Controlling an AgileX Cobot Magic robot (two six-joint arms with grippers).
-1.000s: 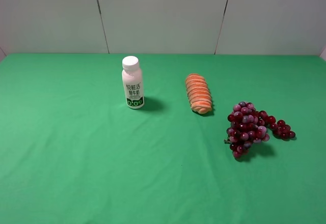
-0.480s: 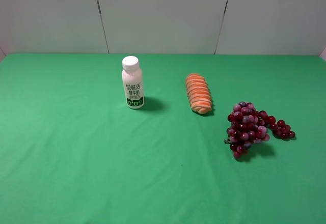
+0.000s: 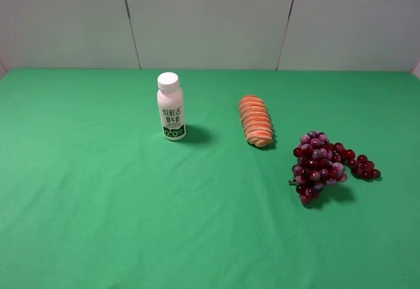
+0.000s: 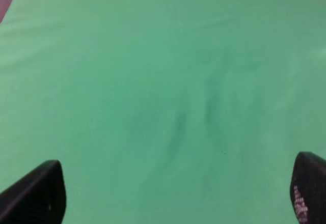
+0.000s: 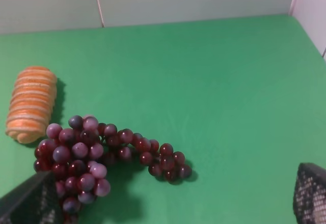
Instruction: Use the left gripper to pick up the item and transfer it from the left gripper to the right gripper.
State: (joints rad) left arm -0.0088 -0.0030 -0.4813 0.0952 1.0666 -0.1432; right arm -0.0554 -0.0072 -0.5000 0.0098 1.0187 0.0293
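While both grippers gape wide, nothing is held.
Left gripper has only bare cloth between its fingers; grapes lie just beyond the right gripper, nearest one fingertip, beside the roll.

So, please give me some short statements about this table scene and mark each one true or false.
1. The grapes lie on the green cloth. True.
2. The white bottle lies on its side. False: it stands upright.
3. The left gripper holds the grapes. False: its fingers are apart, with only cloth between them.
4. The bread roll lies between the bottle and the grapes. True.
5. The right gripper is open. True.
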